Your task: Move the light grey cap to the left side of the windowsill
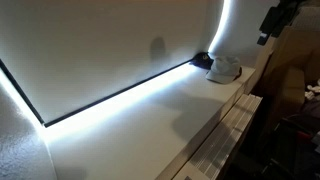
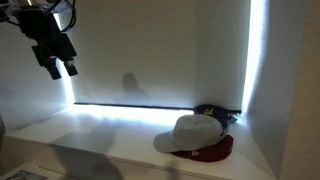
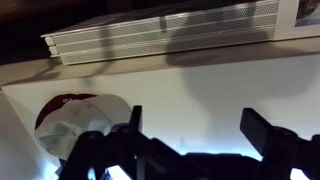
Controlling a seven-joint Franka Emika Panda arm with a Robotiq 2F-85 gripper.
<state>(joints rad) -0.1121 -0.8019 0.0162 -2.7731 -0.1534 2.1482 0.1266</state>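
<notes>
Right now the tool (image 3: 190, 118) is wide open. Its two black fingers (image 3: 135, 125) are far apart, and it holds nothing and touches nothing. It hangs in the air above the counter (image 2: 90, 135), well apart from the caps. The counter is long, flat, smooth and white. Along its front edge runs a white panel (image 3: 160, 30) with many thin ribs. Farther along, the light grey cap (image 2: 192, 132) sits near the corner at the end of the counter. It looks soft, with a round top, and it rests partly on a dark red cap (image 2: 216, 153). Just behind them lies a navy blue cap. At the very back, a bright light strip (image 2: 140, 107) glows along the wall.
</notes>
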